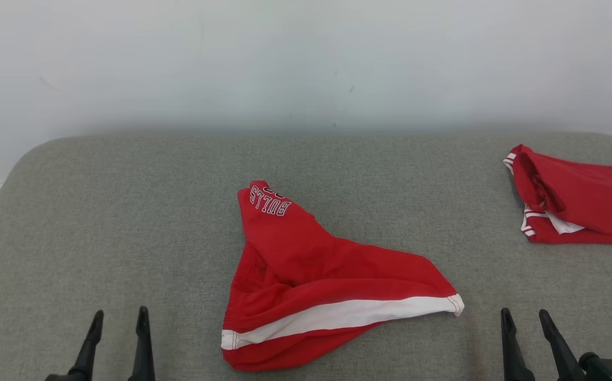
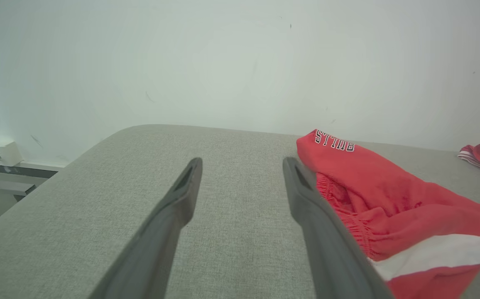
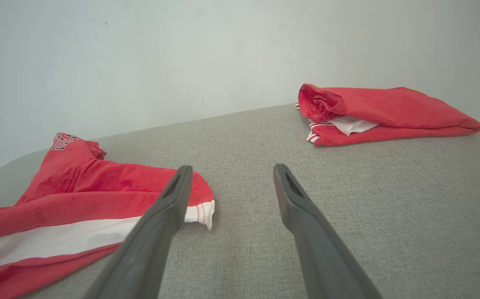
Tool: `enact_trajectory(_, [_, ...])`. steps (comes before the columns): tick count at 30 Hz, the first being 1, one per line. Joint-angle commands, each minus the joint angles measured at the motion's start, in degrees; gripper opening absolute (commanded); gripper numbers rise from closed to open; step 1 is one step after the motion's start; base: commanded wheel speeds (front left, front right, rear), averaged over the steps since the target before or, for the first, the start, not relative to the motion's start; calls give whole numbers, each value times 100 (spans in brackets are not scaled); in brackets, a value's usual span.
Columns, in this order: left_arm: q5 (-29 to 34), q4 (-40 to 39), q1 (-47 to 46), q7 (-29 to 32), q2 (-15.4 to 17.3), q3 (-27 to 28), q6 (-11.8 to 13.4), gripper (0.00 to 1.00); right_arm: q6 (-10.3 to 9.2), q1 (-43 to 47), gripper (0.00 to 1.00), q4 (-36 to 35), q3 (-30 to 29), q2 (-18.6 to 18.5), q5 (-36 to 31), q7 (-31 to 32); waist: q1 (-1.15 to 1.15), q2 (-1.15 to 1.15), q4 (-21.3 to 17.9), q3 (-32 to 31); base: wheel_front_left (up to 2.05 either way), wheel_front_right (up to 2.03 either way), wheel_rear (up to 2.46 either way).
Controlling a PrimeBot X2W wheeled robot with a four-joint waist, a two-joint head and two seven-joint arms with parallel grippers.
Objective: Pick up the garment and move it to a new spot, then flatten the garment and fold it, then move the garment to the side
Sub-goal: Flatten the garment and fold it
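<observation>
My left gripper (image 1: 119, 316) stands spread wide with nothing between its fingers, and my right gripper (image 1: 524, 316) is the same. Both are low over the grey woven-fabric tabletop (image 1: 126, 222). Between the two pairs, starting level with their tips, lies the crumpled red garment with a white side stripe (image 1: 311, 264) — neither pair touches it, and its lettered end points away from me. Farther out, beyond my right fingers, sits a folded red garment (image 1: 576, 206) — close to the pale wall (image 1: 285, 63).
</observation>
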Motion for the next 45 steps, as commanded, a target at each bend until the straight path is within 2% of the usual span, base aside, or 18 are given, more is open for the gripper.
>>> enact_trajectory(1, [85,-20,88,-17,-20,63,-24,100,-13,49,100,-16,9,15,10,-1,1,0,-7,-11,0,0,0])
enact_trajectory(13, [409,171,208,-17,-229,437,-184,100,-13,85,100,13,180,33,-53,-1,1,0,-5,-70,0,0,0])
enact_trajectory(21, [516,258,231,-18,-311,527,-240,100,-13,68,100,-19,237,2,-82,-1,1,0,17,-94,0,0,0])
enact_trajectory(24, [469,309,207,-18,-338,442,-331,100,-13,-13,100,17,283,-72,-63,-1,1,0,37,-95,0,0,0])
enact_trajectory(32, [438,908,-121,-15,-66,-594,-499,100,-13,-401,100,479,619,-445,13,0,1,0,96,5,0,0,0])
enact_trajectory(38, [-50,1402,-606,-16,329,-1615,-484,100,-13,-849,100,1142,962,-694,120,2,1,0,111,210,0,0,0])
enact_trajectory(45, [-511,1804,-1158,-17,699,-2374,-486,100,-13,-1388,100,1803,1397,-755,238,1,1,0,42,413,0,0,0])
